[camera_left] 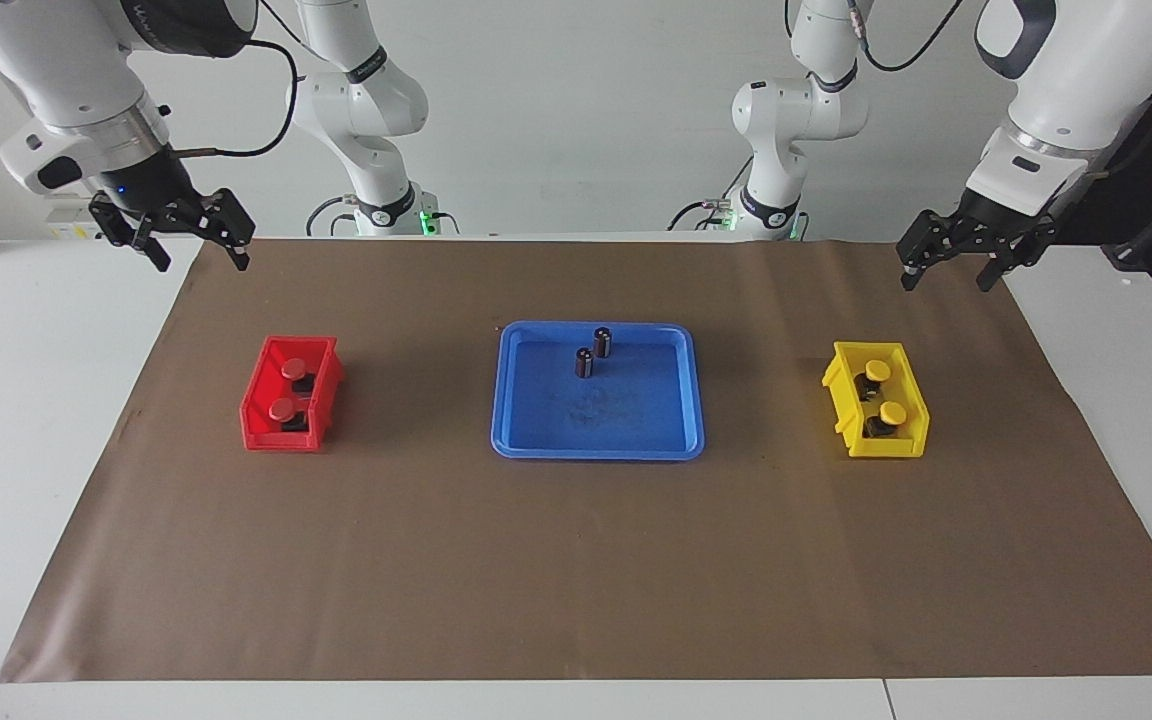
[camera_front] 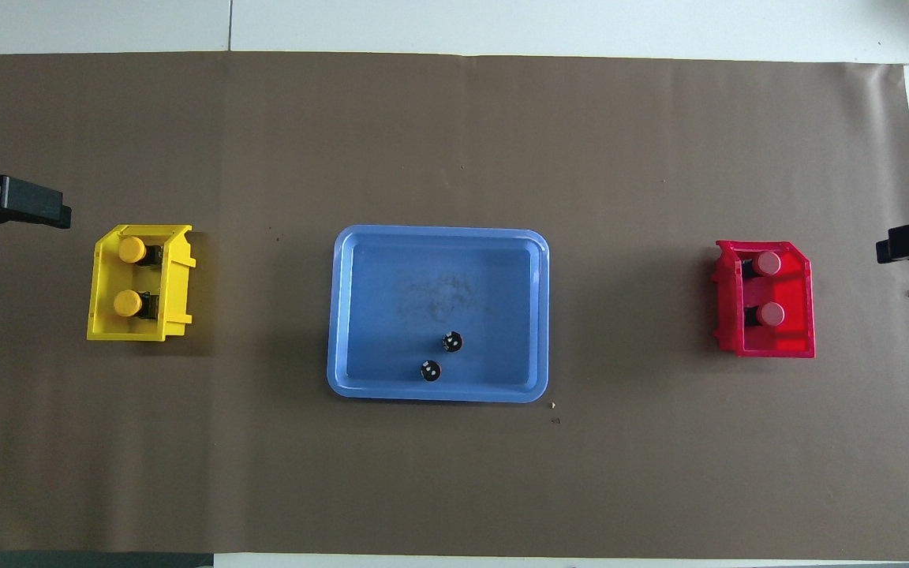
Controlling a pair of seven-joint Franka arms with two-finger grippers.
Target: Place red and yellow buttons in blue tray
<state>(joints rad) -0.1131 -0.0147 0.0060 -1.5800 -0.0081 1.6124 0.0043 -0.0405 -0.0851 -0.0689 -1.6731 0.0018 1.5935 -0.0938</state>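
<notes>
Two red buttons (camera_left: 292, 369) (camera_left: 282, 408) sit in the red bin (camera_left: 276, 440) toward the right arm's end. Two yellow buttons (camera_left: 877, 371) (camera_left: 893, 412) sit in the yellow bin (camera_left: 886, 448) toward the left arm's end. The blue tray (camera_left: 596, 452) lies midway between the bins and holds no buttons. My right gripper (camera_left: 201, 260) is open and empty, raised above the mat's edge, not over the red bin. My left gripper (camera_left: 946, 280) is open and empty, raised above the mat's edge, not over the yellow bin.
Two small dark capless cylinders (camera_left: 602, 342) (camera_left: 584, 362) stand in the blue tray at the side nearer the robots. A brown mat (camera_left: 576, 580) covers the table. In the overhead view the tray rim (camera_front: 439, 394) lies between the yellow bin (camera_front: 125, 335) and the red bin (camera_front: 774, 351).
</notes>
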